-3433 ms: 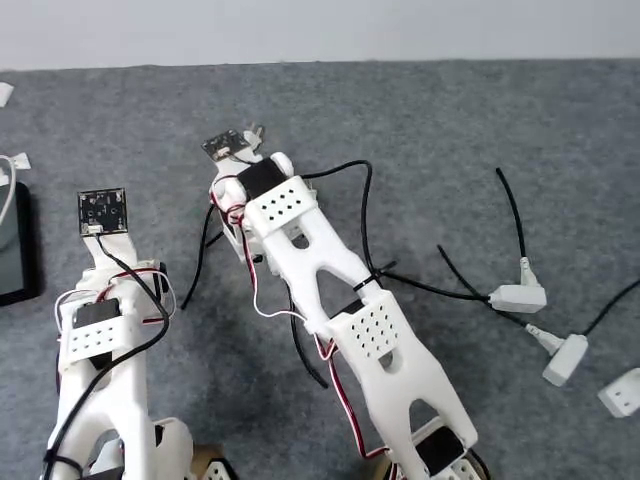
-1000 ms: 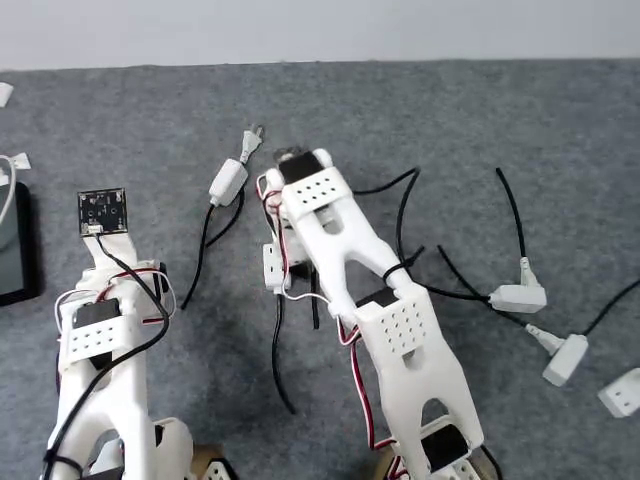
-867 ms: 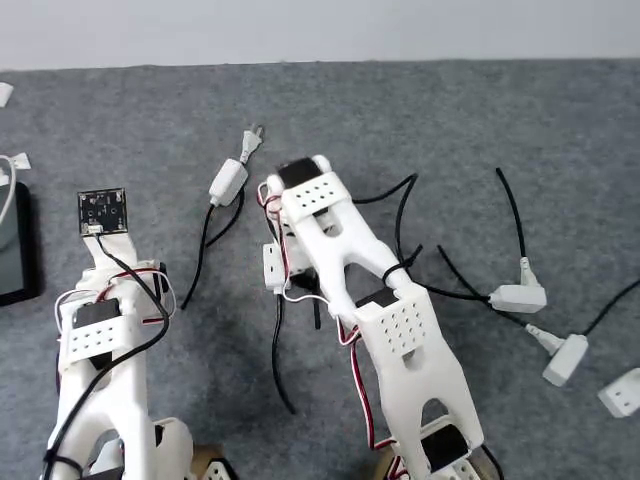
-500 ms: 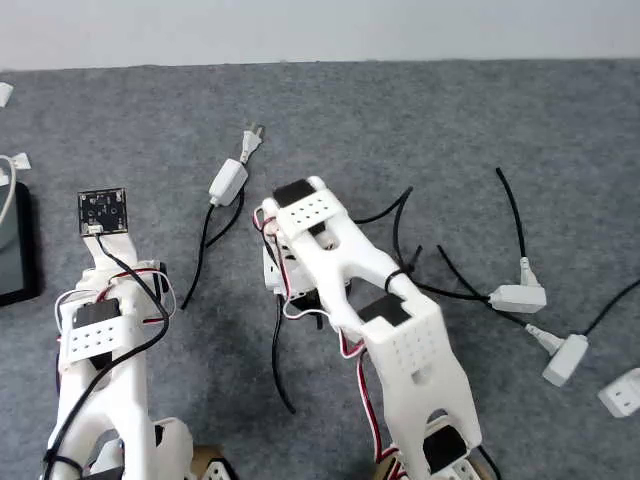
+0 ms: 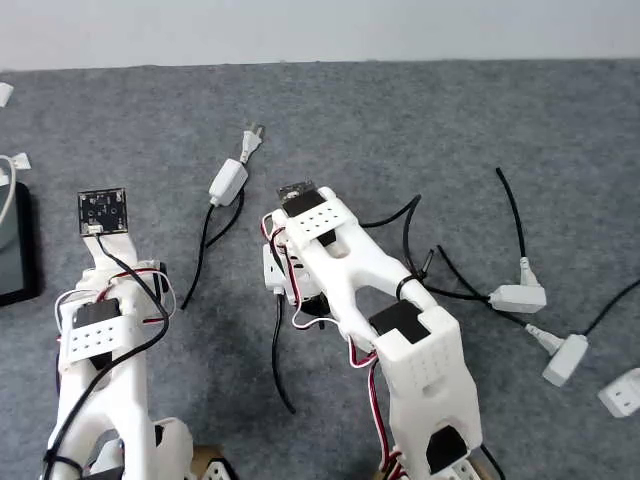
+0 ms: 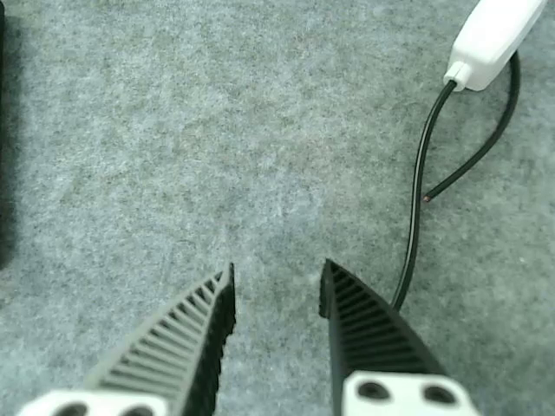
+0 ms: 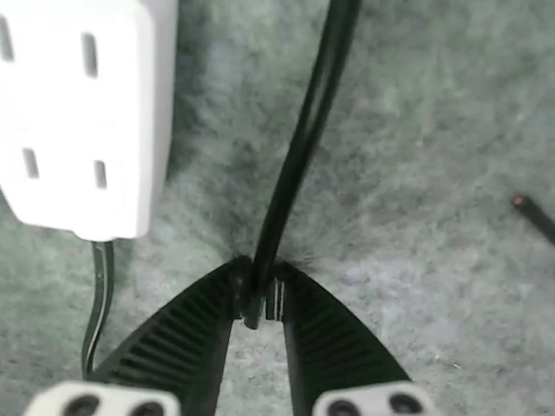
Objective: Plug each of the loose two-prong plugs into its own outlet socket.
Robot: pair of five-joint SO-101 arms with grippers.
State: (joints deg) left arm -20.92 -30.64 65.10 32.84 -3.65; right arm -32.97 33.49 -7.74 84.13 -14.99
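- Grey felt-like table (image 5: 420, 110), with a pale wall along its far edge
- The right gripper (image 7: 257, 299) is pinched tight on a black cable (image 7: 299, 156), just beside the white outlet socket (image 7: 82, 113), which lies slots-up near the table's middle
- The left gripper (image 6: 276, 286) hovers toward the left edge, jaws apart, holding nothing
- A loose plug (image 5: 228, 180) lies toward the far edge, its long axis slanted and its prongs aimed at the far edge, cord trailing toward the near edge
- To do this step well, I judge the hold should sit on a plug's body rather than its cord, so the prongs can be lined up with the slots before pushing
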